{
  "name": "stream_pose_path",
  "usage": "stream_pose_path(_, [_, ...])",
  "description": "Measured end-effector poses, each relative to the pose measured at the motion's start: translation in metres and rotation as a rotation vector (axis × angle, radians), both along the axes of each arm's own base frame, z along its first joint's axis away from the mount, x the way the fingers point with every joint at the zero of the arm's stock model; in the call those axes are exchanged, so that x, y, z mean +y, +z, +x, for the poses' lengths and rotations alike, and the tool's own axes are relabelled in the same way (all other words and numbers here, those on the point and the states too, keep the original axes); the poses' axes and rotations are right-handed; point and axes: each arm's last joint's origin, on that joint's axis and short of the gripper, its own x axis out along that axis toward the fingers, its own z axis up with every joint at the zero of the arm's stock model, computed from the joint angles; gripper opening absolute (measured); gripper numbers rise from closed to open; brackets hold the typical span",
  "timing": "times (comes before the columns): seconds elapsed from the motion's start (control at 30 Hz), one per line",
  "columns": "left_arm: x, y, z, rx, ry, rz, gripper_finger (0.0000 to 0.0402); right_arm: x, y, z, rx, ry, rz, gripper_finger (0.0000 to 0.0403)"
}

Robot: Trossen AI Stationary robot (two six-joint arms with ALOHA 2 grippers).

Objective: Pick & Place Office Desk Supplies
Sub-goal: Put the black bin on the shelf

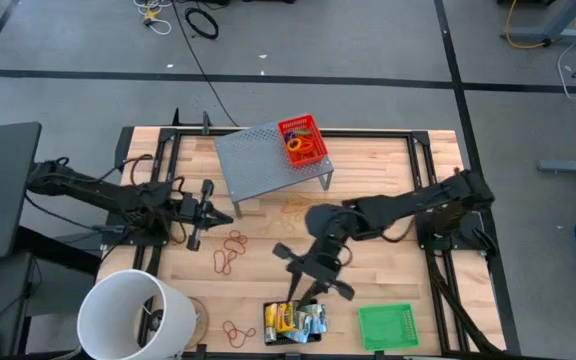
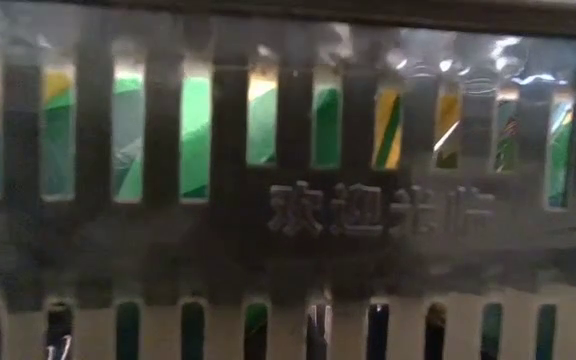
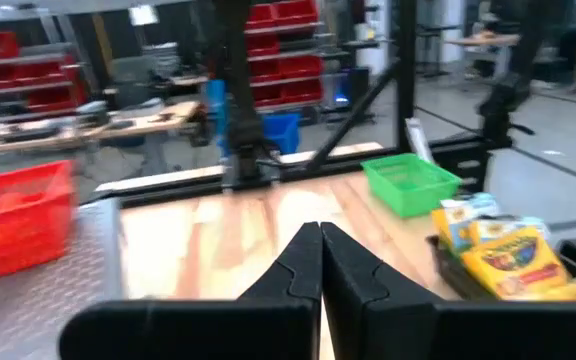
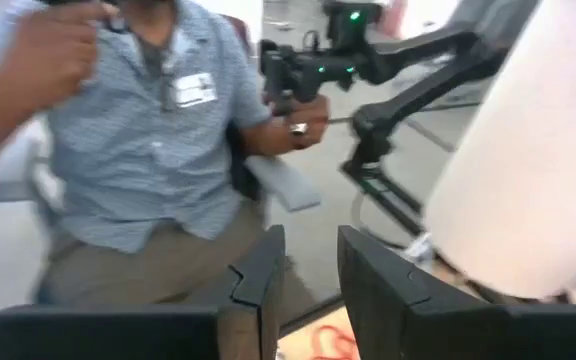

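A black mesh tray (image 1: 293, 321) near the table's front edge holds the yellow-green crayon box (image 3: 513, 262) and teal-green packets (image 1: 315, 318). Its slatted wall (image 2: 288, 220) fills the low view. My right gripper (image 1: 296, 292) moves well above and behind this tray, open, with nothing showing between its fingers (image 4: 308, 270). A green tray (image 1: 386, 326) lies to the right of the black one. A red tray (image 1: 304, 141) with coloured rings stands on the grey riser (image 1: 268, 160). Loose rubber bands (image 1: 230, 251) lie on the wood. My left gripper (image 1: 226, 213) moves at the left, shut and level (image 3: 320, 262).
A big white bucket (image 1: 134, 316) stands at the near left corner. More rubber bands (image 1: 236, 332) lie beside it and others (image 1: 296, 206) in front of the riser. A seated person (image 4: 138, 150) shows beyond the table in the right wrist view.
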Motion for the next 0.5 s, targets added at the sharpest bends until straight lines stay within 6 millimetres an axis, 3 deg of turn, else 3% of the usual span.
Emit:
stream_pose_path(0.23, [0.004,-0.003,-0.027,-0.073,0.020,-0.034,0.0001,-0.008,-0.018,-0.045,-0.079,-0.125,0.053,0.0067])
stream_pose_path(0.5, [0.007,-0.026,-0.036,-0.086,0.026,-0.041,0.0001,-0.035,-0.068,-0.099,-0.035,-0.340,0.175,0.0064])
